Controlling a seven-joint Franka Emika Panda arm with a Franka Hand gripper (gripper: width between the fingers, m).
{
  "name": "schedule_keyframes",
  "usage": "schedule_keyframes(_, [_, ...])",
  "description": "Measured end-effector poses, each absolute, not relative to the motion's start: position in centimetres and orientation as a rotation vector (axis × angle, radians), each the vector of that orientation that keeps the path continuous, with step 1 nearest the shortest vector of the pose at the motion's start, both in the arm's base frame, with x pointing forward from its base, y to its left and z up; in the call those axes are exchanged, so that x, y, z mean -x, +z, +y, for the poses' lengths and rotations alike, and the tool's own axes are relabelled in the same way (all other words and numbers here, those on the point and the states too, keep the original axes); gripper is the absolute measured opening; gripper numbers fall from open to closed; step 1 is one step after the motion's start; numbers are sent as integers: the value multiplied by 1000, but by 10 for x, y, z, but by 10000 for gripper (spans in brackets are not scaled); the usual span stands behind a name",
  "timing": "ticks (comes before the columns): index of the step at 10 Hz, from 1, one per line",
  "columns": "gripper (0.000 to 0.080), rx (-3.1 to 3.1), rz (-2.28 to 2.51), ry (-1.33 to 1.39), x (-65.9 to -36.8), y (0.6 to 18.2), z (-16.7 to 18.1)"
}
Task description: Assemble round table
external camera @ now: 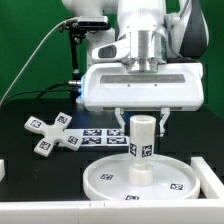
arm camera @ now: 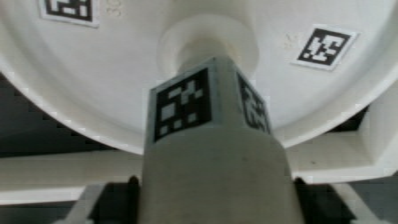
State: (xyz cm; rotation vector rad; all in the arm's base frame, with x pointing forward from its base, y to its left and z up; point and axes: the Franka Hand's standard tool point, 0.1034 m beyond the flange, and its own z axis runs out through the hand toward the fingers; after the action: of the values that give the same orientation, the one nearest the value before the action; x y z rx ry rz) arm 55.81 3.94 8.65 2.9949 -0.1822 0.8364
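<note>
Claw (external camera: pixel 143 124): jaws closed on the top of the leg (external camera: pixel 143 142). In the exterior view I see a finger on each side, so I read it as gripping the leg. The wrist view doesn't show the fingertips cleanly enough to confirm.

Key relation: the leg is directly below the claw, between the fingers, with its long axis vertical and at an angle to the approach axis. No sideways offset that I can make out. The wrist view agrees: the leg (arm camera: pixel 210 130) fills the middle of the frame, running away from the camera to the disc (arm camera: pixel 107 60).

The leg stands upright at about the centre of the disc (external camera: pixel 100 181), and the disc lies flat on the table, rim up. I can't tell from here whether the leg is fully seated or just resting in its socket.

The base (external camera: pixel 52 135) lies tilted, well apart from the disc, off to the exterior view's left. Nothing touches it. The marker board (external camera: pixel 100 134) sits on the table between the base and the leg, behind the disc.

Count: one claw, one leg, one disc, one base with four arms.

My read: the next move is on the leg, either moving it or letting go and lifting clear of it. Either way it runs along the vertical axis, so alignment matters more than reach. The risk is tipping the leg if the fingers open unevenly.
</note>
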Motion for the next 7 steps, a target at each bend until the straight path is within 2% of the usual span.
schedule_keyframes(3, [406, -2998, -176, 816, -557, 77, 41])
schedule_keyframes(7, [406, -2993, -177, 825, -560, 77, 40])
